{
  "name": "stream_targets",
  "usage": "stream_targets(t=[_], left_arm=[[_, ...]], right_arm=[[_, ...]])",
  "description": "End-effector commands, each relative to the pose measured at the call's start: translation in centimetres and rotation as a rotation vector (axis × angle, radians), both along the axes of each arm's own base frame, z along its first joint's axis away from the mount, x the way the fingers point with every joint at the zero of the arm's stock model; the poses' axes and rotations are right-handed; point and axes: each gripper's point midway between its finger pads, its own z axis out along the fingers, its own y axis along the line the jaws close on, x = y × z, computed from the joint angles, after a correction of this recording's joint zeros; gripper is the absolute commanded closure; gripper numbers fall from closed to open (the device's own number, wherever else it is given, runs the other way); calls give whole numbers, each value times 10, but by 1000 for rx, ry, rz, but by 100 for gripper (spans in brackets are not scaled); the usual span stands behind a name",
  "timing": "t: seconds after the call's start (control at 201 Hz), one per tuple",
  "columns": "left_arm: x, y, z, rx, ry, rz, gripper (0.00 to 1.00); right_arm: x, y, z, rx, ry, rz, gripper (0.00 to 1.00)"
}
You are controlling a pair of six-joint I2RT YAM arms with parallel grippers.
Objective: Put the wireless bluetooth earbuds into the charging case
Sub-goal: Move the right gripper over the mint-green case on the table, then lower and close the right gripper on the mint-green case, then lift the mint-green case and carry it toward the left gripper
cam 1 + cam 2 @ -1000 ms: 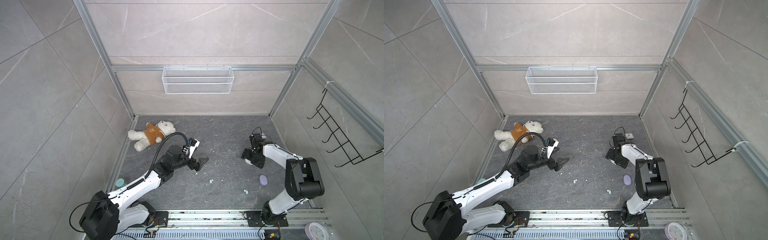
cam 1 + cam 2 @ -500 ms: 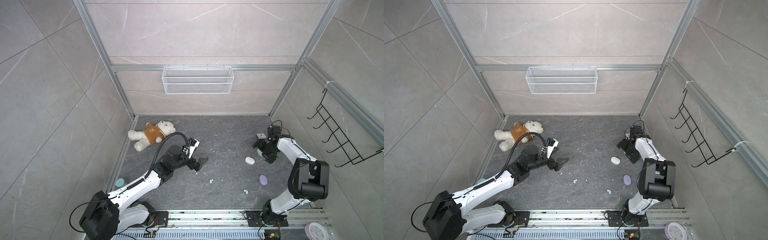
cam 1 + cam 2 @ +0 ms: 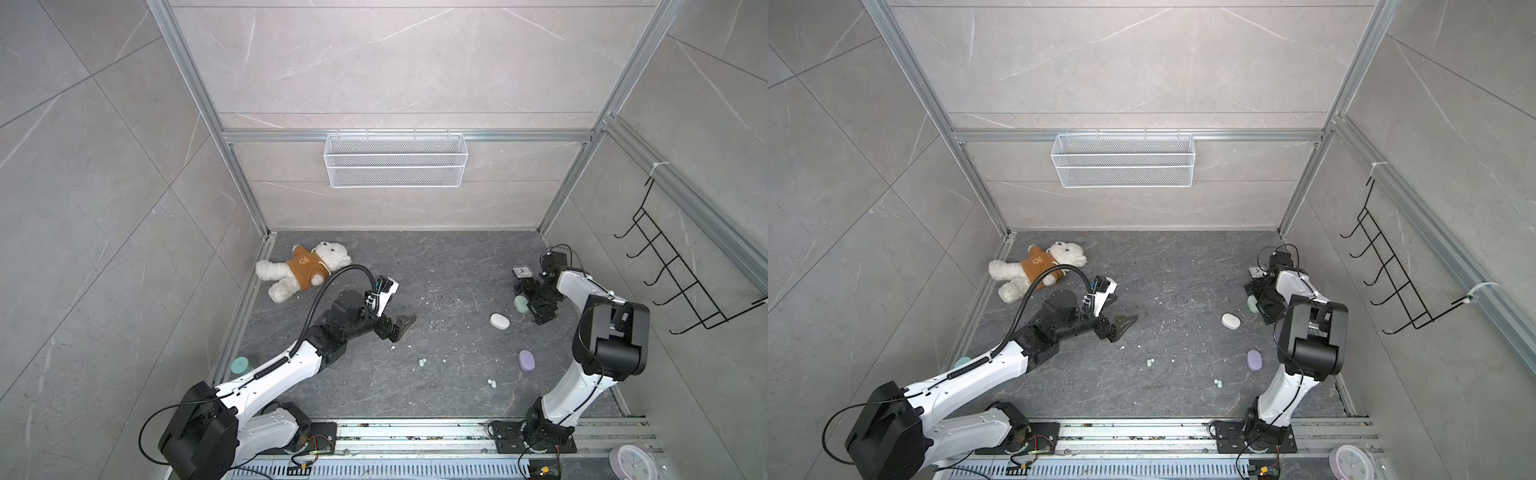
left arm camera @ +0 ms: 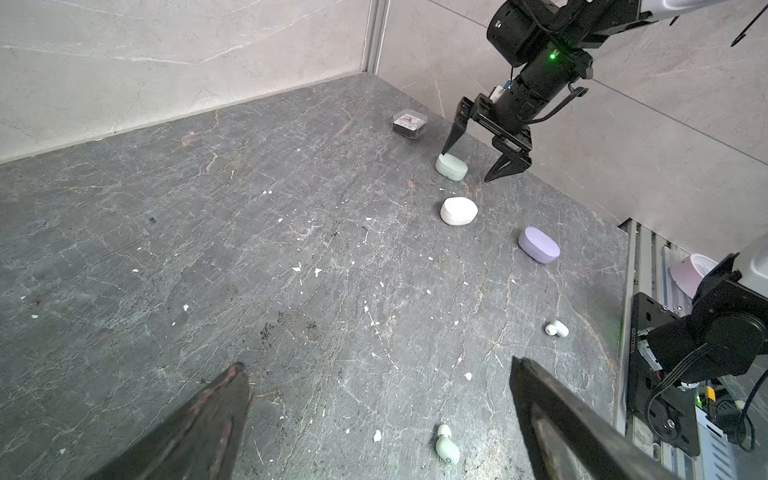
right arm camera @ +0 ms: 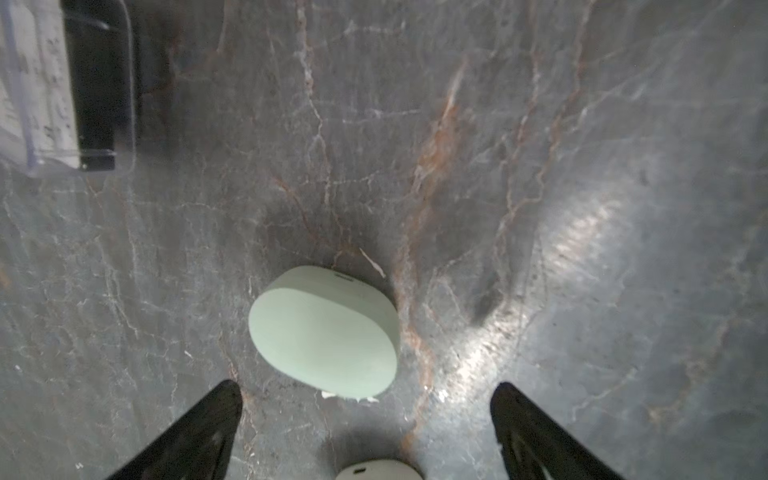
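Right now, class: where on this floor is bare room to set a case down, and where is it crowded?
Free: the back strip between the teddy bear and the clear box; the middle, between the left gripper and the white case, crumbs only. Crowded: the right side, where mint case, lilac case and right gripper cluster.

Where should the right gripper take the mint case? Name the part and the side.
Probably its two long sides, across the short width, from straight above: the mint case lies flat and closed on the floor, near the open right gripper.
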Motion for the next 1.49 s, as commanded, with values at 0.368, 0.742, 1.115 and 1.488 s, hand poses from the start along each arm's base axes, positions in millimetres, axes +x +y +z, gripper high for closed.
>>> stream_targets(t=[0.368, 0.742, 1.115, 1.488], left_arm=[[7, -3, 23, -7, -65, -8, 0], [7, -3, 22, 3, -63, -9, 0], [7, -3, 22, 3, -63, -9, 0], [4, -5, 21, 0, -58, -30, 0]], right_arm=[[23, -5, -12, 19, 8, -41, 11], [20, 2, -24, 59, 41, -23, 20], [22, 2, -19, 57, 20, -19, 38], [7, 20, 8, 102, -71, 23, 43]])
